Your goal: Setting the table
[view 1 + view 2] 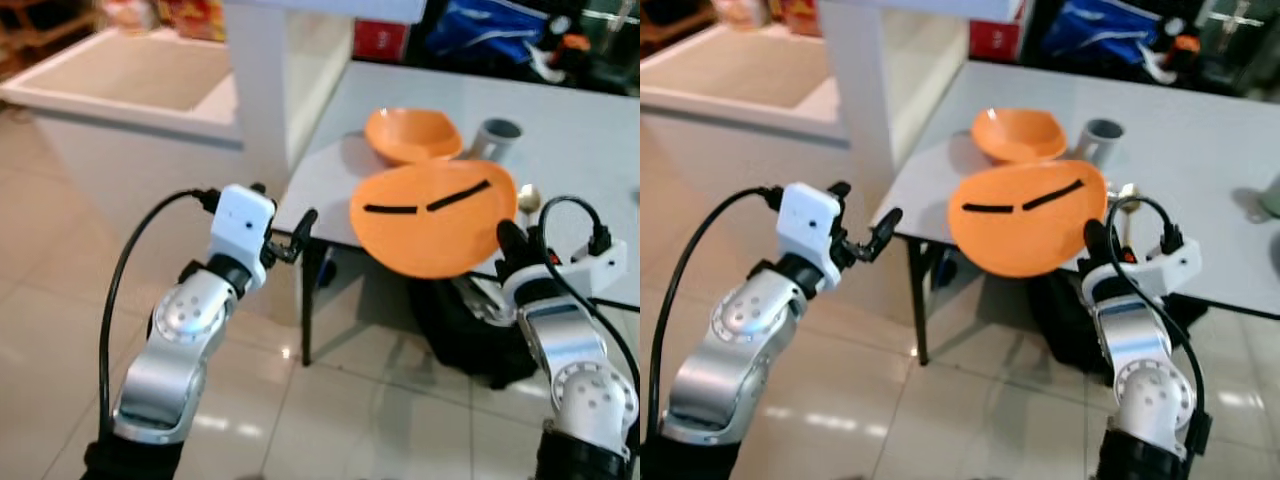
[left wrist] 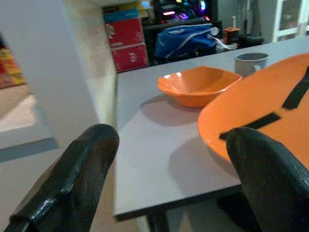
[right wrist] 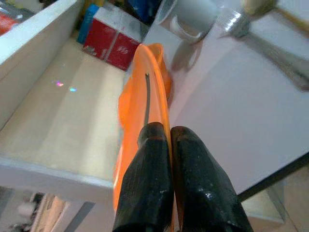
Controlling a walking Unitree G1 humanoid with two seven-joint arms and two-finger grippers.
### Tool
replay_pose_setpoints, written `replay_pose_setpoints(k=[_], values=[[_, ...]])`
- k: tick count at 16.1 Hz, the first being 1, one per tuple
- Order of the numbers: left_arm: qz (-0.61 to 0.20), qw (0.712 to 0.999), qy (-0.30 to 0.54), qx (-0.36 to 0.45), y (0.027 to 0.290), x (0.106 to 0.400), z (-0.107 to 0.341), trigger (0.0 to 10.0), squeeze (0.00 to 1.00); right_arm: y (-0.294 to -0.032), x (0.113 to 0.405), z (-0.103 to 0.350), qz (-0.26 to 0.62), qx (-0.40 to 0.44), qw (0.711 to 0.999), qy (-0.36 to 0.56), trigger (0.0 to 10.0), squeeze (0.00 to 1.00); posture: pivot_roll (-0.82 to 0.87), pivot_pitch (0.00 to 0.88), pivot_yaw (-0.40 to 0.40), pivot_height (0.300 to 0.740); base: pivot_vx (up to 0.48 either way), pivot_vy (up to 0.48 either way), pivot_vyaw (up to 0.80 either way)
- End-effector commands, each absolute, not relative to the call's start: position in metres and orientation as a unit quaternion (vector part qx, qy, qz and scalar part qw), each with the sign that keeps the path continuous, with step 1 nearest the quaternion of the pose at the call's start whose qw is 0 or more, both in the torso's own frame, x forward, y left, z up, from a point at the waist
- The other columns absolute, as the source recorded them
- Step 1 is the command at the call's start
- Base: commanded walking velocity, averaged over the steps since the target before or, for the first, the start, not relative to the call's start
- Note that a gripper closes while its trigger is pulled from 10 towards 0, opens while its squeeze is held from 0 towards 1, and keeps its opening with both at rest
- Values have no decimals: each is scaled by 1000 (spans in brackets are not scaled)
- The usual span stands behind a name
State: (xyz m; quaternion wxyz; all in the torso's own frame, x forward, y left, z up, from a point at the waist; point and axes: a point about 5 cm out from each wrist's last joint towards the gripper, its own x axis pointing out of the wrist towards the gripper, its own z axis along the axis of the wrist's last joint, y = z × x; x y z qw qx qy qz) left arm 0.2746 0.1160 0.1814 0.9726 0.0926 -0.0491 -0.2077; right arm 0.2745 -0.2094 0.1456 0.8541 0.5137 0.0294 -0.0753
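Observation:
An orange plate (image 1: 432, 218) with two black strips hangs tilted over the near edge of the grey table (image 1: 570, 130). My right gripper (image 1: 508, 240) is shut on the plate's rim (image 3: 145, 125), fingers (image 3: 149, 188) pinched on its edge. An orange bowl (image 1: 412, 135) stands on the table behind it, with a grey mug (image 1: 494, 138) to its right. A wooden-handled spoon (image 3: 260, 7) lies by the mug. My left gripper (image 1: 285, 235) is open, raised off the table's left corner, apart from the plate (image 2: 270, 111).
A white pillar (image 1: 255, 70) and a low white counter (image 1: 130, 80) stand left of the table. A dark bag (image 1: 470, 330) sits on the tiled floor under the table. A blue bag (image 2: 186, 41) and red boxes (image 2: 125, 43) lie beyond it.

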Motion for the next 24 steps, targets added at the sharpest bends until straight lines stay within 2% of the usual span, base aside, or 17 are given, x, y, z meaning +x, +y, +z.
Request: replay_pose_setpoints(k=[1,5,15,18,20,21,24], values=[[-207,972,-49,96,118,272,183,10000,0,-207,275,150,-68,515,854,26,10000,0,24,56,-20,740,322,0,-663],[-213,971,-46,100,119,271,182,10000,0,-204,274,146,-68,524,848,35,10000,0,25,59,-21,740,323,0,-195],[-279,955,-36,93,113,260,182,10000,0,-207,276,132,-111,542,831,53,10000,0,42,65,-23,740,0,0,0],[-335,939,-28,70,104,252,180,10000,0,-208,284,128,-121,560,818,49,10000,0,45,64,-20,740,0,0,0],[-428,902,7,62,89,239,173,10000,0,-207,302,119,-135,585,798,50,10000,0,49,65,-19,740,0,0,0],[-434,898,9,69,87,239,172,10000,0,-206,313,120,-131,595,792,47,10000,0,56,72,-12,740,0,0,0],[-432,899,7,71,87,242,173,10000,0,-199,330,119,-123,591,796,53,10000,0,61,72,-7,740,0,0,0]])
